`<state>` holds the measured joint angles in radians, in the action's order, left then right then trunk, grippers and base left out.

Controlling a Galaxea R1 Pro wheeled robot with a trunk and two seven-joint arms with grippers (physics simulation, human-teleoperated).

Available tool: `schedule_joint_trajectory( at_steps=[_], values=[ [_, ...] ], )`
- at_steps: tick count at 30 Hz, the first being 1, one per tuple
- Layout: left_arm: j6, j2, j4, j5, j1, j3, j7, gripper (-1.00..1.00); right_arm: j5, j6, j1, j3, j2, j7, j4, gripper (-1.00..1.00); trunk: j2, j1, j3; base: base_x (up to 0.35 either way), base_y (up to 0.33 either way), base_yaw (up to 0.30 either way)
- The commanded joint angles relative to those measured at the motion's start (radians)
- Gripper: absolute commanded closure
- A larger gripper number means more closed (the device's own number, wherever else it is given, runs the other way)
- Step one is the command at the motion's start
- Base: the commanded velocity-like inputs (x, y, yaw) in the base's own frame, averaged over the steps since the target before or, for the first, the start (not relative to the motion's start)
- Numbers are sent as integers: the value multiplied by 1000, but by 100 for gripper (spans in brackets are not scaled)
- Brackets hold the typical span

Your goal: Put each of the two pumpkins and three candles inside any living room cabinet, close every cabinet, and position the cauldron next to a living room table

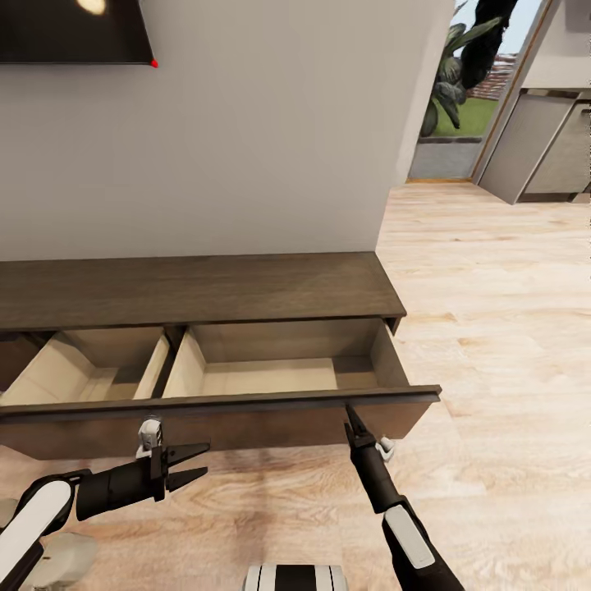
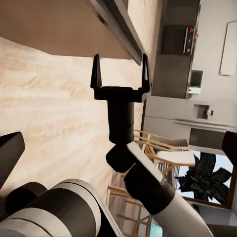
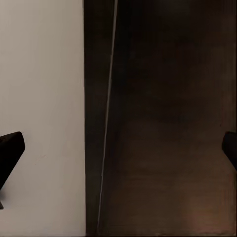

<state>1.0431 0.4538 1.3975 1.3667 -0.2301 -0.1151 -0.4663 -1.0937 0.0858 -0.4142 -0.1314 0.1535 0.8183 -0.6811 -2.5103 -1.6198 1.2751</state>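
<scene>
The long dark brown cabinet [image 1: 197, 287] stands against the wall with its wide drawer front [image 1: 246, 406] pulled out. Two pale beige compartments [image 1: 271, 369] behind the front hold nothing. My right gripper [image 1: 350, 414] points at the front's upper edge, just below it. The left wrist view shows the right gripper [image 2: 120, 69] open under that edge. My left gripper [image 1: 193, 464] hangs open and empty lower left, off the drawer front. The right wrist view looks closely at the dark front [image 3: 168, 123], with its own fingers [image 3: 10, 153] spread wide. Two pale pumpkins are partly in view on the floor at lower left; candles, cauldron and table are out of view.
A dark TV [image 1: 74, 33] hangs on the wall above the cabinet. Light wood floor [image 1: 492, 328] stretches to the right toward a glass door with a plant [image 1: 460, 74] and grey kitchen units [image 1: 542, 148]. Wooden chairs [image 2: 163, 148] appear in the left wrist view.
</scene>
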Motion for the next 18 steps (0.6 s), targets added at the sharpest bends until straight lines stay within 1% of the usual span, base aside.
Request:
schedule_joint_trajectory(
  at_steps=[1,8,14,16,18],
  values=[
    [0,0,0,0,0,0,0,-100,0,0,0,0,2,-1,0,-100,0,0,0,-242,0,0],
    [0,-1,0,0,0,0,0,-100,1,6,0,1,5,-8,0,-100,0,0,0,-271,0,0],
    [0,-1,0,0,0,0,0,-100,1,9,0,2,5,-44,0,-100,0,0,0,-286,0,0],
    [0,-1,0,0,0,0,0,-100,2,11,0,9,4,-53,0,-100,0,0,0,-299,0,0],
    [0,-1,0,0,0,0,0,-100,2,13,-1,27,4,-65,0,-100,0,0,0,-304,0,0]
  ],
)
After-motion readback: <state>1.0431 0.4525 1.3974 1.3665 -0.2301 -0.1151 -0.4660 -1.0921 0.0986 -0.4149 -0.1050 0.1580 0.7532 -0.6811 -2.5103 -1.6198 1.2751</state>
